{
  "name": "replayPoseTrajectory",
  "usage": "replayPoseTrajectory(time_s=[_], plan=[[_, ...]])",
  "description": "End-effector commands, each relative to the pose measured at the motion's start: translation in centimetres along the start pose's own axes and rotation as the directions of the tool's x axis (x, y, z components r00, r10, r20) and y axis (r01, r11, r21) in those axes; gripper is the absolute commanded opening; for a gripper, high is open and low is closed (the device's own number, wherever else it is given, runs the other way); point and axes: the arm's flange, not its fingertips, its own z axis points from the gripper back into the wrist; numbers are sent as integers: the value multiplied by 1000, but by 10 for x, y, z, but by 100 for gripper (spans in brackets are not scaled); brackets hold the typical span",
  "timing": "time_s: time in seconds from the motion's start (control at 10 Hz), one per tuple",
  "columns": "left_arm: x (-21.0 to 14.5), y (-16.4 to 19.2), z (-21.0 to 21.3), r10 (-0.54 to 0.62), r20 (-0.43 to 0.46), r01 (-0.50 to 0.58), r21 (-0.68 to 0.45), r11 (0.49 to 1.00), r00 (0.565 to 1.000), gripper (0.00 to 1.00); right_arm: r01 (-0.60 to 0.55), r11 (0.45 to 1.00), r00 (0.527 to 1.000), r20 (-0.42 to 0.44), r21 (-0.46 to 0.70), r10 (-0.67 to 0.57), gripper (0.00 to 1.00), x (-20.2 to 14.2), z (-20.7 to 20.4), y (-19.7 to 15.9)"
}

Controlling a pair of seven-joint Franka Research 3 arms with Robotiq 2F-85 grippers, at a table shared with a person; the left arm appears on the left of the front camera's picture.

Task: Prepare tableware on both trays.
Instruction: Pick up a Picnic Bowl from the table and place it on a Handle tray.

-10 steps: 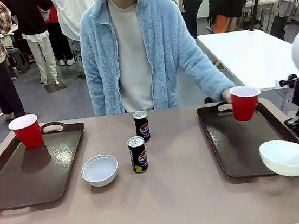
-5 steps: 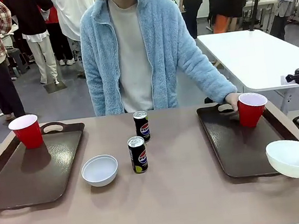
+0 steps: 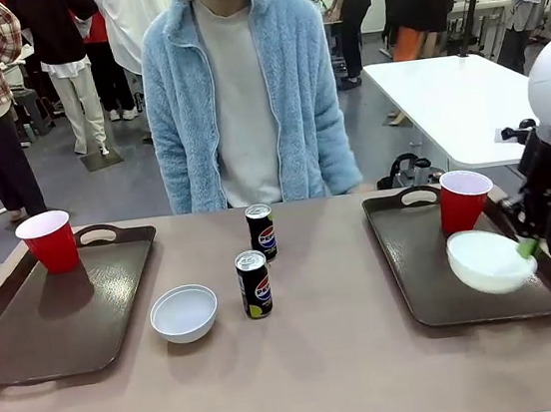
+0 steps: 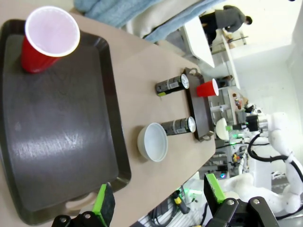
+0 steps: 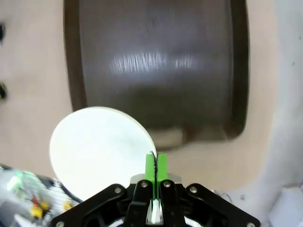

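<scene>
Tray floor point(image 3: 419, 271) open, right tool point(image 3: 529, 247) — bowl point(image 3: 483, 261) pinched

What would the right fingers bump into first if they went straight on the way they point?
Most likely the dark tray. The right gripper, its fingers pinching the white bowl by its rim, points down at the tray's bare floor, though the gap is hard to judge.
</scene>
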Motion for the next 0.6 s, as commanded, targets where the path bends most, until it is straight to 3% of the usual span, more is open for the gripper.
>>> replayPoseTrajectory(time_s=[0.0, 0.2, 0.5], plan=[[0, 0, 0, -5, 8, 5, -18, 1000, 1000, 100, 89, 995, 995, 37, 44, -90, 0, 53, -30, -4], [0, 0, 0, -5, 8, 5, -18, 1000, 1000, 100, 142, 989, 986, 80, 29, -144, 0, 79, -50, -20], [0, 0, 0, -5, 8, 5, -18, 1000, 1000, 100, 162, 987, 986, 43, 21, -163, 0, 86, -63, -29]])
